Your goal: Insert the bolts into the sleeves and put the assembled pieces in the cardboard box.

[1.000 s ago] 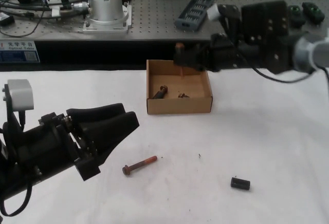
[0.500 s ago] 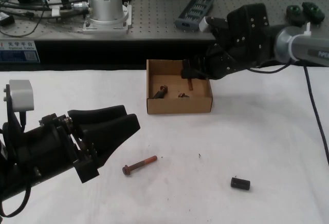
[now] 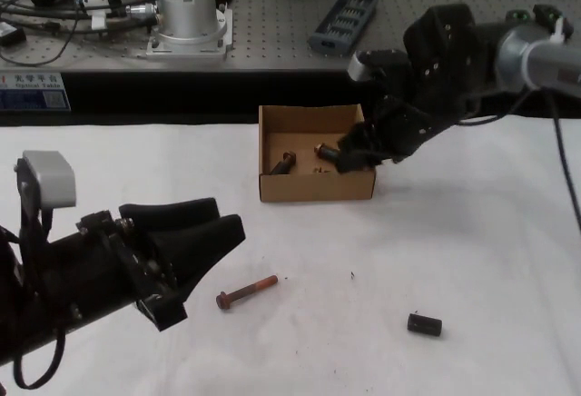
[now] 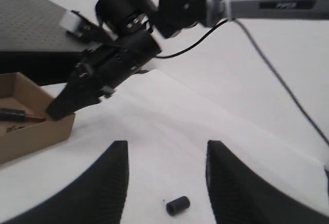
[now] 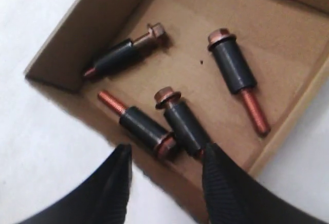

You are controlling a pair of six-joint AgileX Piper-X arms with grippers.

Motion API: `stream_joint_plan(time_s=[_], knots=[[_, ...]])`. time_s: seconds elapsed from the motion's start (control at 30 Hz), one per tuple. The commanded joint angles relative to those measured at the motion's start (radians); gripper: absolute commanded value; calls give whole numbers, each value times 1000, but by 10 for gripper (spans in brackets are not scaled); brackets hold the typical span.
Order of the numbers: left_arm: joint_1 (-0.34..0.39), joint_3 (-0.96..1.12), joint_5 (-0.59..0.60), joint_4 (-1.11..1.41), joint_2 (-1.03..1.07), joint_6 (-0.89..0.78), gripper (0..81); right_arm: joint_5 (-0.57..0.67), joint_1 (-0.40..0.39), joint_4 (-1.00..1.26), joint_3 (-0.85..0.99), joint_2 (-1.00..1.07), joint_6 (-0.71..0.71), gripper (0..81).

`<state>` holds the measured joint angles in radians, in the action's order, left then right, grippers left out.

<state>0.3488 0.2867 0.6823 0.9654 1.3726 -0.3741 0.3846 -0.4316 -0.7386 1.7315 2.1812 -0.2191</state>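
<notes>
The left gripper (image 3: 229, 215) hangs low over the near left part of the bench, its two fingers spread apart and with nothing between them. I think it is held ready like this because the loose bolt (image 3: 247, 292) lies on the white cover near its fingertips, without touching them. Further to the right the last sleeve (image 3: 424, 325) lies alone, well apart from the bolt, so this pair is not yet joined. Behind them, in the middle, stands the cardboard box (image 3: 316, 185). The right gripper (image 3: 352, 155) is over the right near corner of the box, with its fingers also parted and empty. Probably it is there because finished pieces go into the box. Four assembled pieces (image 5: 182, 124) already lie on the box floor just beneath its fingers.
</notes>
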Motion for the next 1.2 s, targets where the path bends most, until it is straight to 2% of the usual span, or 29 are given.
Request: stream_joint_plan(time_s=[0.0, 0.07, 0.2, 0.37, 0.53, 0.73, 0.9, 1.03, 1.17], knots=[[0, 13, -70, -88, -10, 48, 348, -22, -17, -91, 16, -51, -140, 304], [0, 20, -102, -123, -10, 34, 348, 9, -33, -110, 16, -57, -189, 282], [-13, 27, -247, -72, -18, -66, 348, 33, -92, -151, 16, -63, -307, 277], [-84, 26, -381, -54, -84, -141, 348, 29, -183, -171, 16, -63, -407, 277], [-188, 26, -386, -264, -193, -178, 348, 23, -283, -122, 16, -63, -449, 277], [-211, 25, -409, -344, -307, -232, 348, -40, -377, -150, 16, -63, -557, 277], [-211, 25, -409, -346, -365, -252, 348, -46, -398, -156, 16, -63, -636, 275], [-211, 25, -404, -407, -408, -252, 348, -131, -398, -166, 16, -63, -723, 275], [-211, 25, -378, -481, -447, -216, 348, -151, -398, -188, 16, -63, -765, 275]])
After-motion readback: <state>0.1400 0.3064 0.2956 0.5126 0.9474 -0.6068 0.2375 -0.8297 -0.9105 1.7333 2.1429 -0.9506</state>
